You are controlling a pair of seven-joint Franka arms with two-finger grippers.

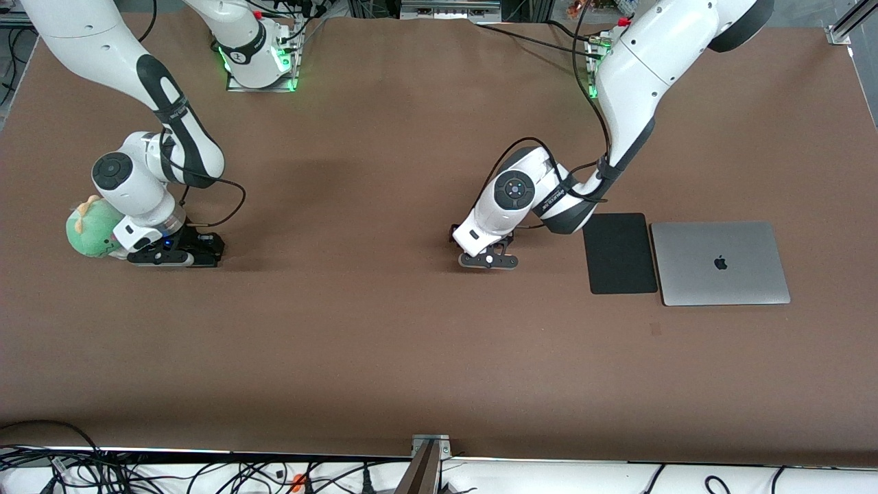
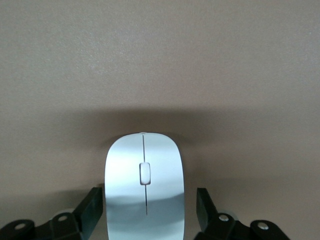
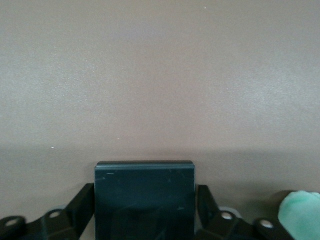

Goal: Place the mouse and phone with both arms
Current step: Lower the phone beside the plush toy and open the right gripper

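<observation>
Glossy white plastic is the main hazard: the mouse [image 2: 144,180] lies on the table [image 1: 384,357] between the jaws of my left gripper [image 1: 488,261], which stand wide, with one side clear of it. Uneven closing may skid it sideways. My right gripper [image 1: 175,255] clamps the phone [image 3: 144,200] by its side edges. The green plush toy [image 1: 89,230] just beside those jaws may snag on lifting.

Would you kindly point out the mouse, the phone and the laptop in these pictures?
mouse [image 2: 144,185], left wrist view, on its glossy white top beside the scroll wheel.
phone [image 3: 144,200], right wrist view, on its dark flat face.
laptop [image 1: 720,263], front view, on the closed lid's logo.
</observation>
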